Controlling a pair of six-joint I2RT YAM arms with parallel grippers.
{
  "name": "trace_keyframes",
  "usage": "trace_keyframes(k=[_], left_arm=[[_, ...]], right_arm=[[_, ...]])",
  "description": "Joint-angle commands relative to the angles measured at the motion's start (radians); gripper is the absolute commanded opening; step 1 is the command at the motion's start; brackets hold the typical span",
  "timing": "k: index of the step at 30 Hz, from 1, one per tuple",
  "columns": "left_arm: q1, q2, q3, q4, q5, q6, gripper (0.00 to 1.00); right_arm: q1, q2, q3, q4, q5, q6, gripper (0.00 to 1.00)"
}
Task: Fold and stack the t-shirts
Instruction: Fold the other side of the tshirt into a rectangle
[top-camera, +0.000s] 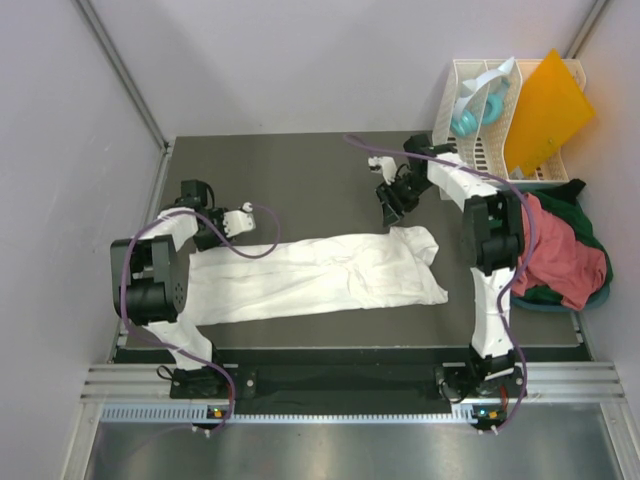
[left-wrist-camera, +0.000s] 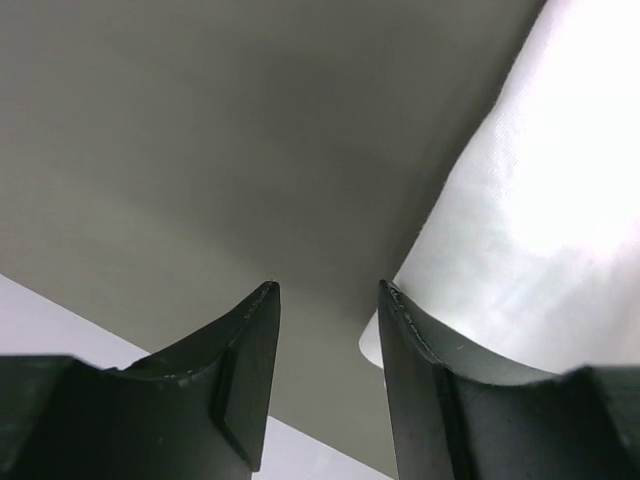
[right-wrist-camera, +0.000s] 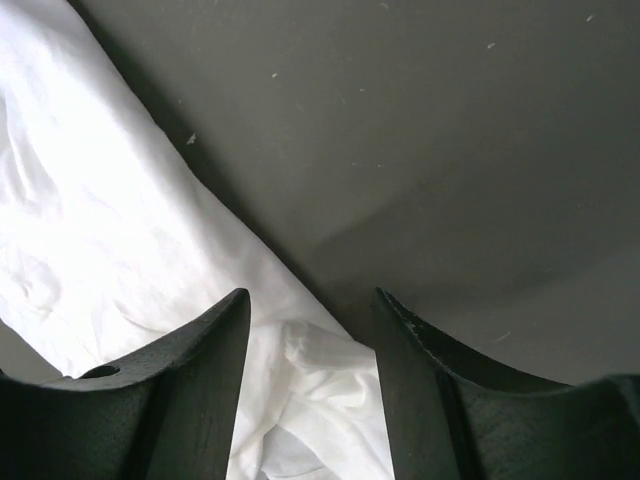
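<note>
I am looking down at the white t-shirt (top-camera: 320, 275), which is lying stretched out in a long band across the middle of the dark tabletop (top-camera: 290, 170), its crumpled end pointing toward the right arm; the left tool (top-camera: 240, 218) is hovering just beyond the shirt's far left corner, its fingers (left-wrist-camera: 420, 380) standing apart and gripping nothing; on the left wrist view the cloth's edge is showing just beside one finger, with bare tabletop between the two; the right tool (top-camera: 388, 210) is hanging at the shirt's far right corner, likewise spread and empty; its wrist view is showing white folds below and beside the fingers; the salmon-red t-shirt (top-camera: 560, 255) is lying bunched on the dark green t-shirt (top-camera: 578, 200) at the right edge, apart from the white one; behind that heap a white slatted rack (top-camera: 470, 140) is holding an orange sheet (top-camera: 545, 110).
</note>
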Motion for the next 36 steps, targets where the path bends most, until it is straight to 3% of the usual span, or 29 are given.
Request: trace_keyframes(k=[1,14,25,36], left_arm=[[-0.01,0.011,0.031,-0.023,0.008,0.007,0.48],[-0.021,0.029,0.011,-0.089,-0.002,0.012,0.45],[-0.022,0.005,0.072,0.08,-0.097,-0.115,0.47],[-0.022,-0.024,0.196,-0.343,0.09,0.004,0.46]], right_arm=[[-0.01,-0.084,-0.002,0.019,0.012,0.007,0.52],[-0.01,-0.197,-0.082,-0.068,0.055,-0.1,0.53],[-0.008,-0.22,-0.122,-0.064,0.058,-0.1,0.53],[-0.007,-0.225,-0.14,-0.062,0.073,-0.117,0.53]])
